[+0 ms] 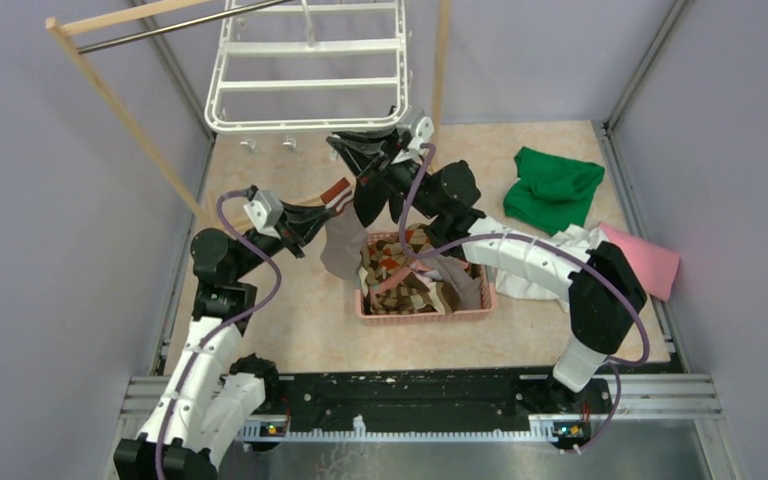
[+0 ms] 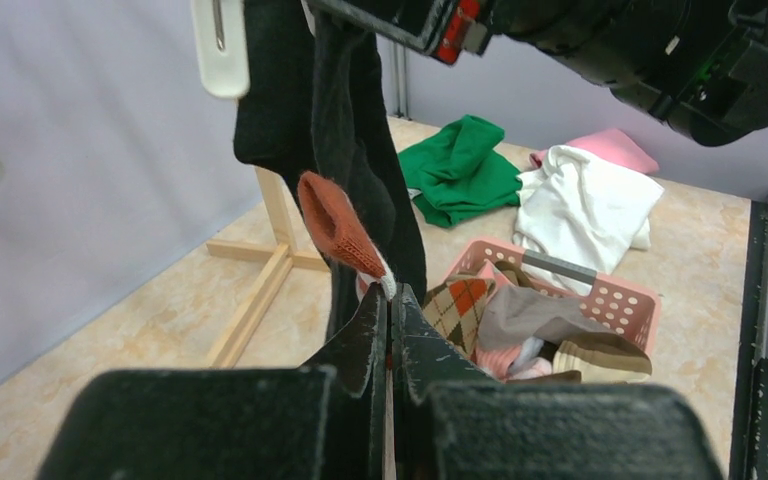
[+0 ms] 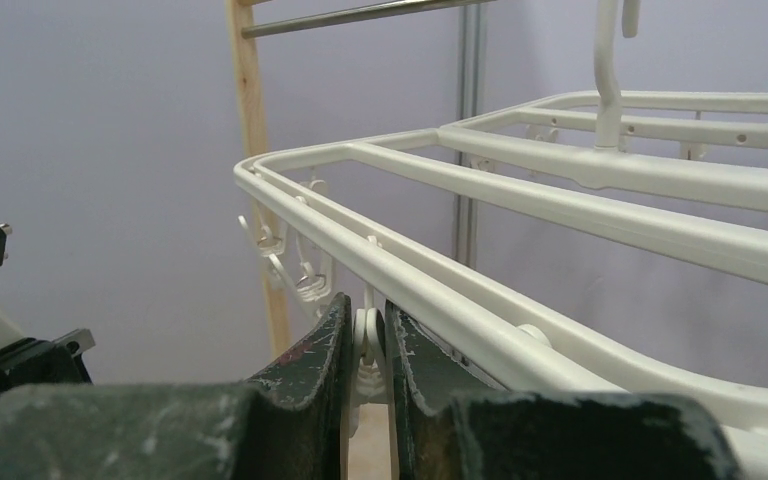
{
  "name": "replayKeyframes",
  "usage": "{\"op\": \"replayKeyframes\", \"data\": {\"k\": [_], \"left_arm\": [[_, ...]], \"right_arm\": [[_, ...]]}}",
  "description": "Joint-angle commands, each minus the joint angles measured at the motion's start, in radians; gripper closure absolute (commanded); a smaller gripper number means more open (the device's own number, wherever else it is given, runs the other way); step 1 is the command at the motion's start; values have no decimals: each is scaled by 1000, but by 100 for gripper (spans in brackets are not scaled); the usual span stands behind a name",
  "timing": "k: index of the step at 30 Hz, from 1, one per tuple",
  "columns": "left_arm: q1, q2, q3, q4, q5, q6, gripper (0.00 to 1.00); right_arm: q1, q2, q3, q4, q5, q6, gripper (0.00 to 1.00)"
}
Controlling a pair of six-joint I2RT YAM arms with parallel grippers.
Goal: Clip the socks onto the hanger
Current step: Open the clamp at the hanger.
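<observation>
From above, I take the pink basket (image 1: 425, 312) on the counter (image 1: 290, 330) as my mark. The hanger (image 1: 305, 70) hangs beyond it and higher. More socks (image 1: 400, 265) lie heaped inside the basket. My left tool (image 1: 322, 210) is raised over the basket's left corner with a grey-brown sock (image 1: 340, 245) drooping from it. My right tool (image 1: 345, 146) is lifted beyond the basket, at the hanger's near rail. A green cloth (image 1: 552, 185) lies beyond the basket to the right.

On the left wrist camera, the left tool (image 2: 390, 305) has its fingers pressed together, pinching the sock's rust-coloured end (image 2: 335, 225) high above the basket (image 2: 620, 300). A dark sock (image 2: 360, 130) hangs just behind it, its top out of frame.

On the right wrist camera, the right tool (image 3: 368, 318) has its fingers squeezed against either side of a white clip (image 3: 367, 345) dangling under the hanger's (image 3: 560, 190) edge. The basket is out of shot here.
</observation>
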Motion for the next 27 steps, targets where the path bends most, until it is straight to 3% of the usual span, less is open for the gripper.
{"op": "replayKeyframes", "data": {"k": [1,8,27], "left_arm": [[5,31,88,37,-10,-4,100],[5,116,198,-75,-11,-1,100],[6,189,366,-350,12,275,100]], "right_arm": [[-12,-11,45,23,-46,62,95],[-21,-15,44,25,-74,95,95],[-44,-12,40,57,-163,145,96]]}}
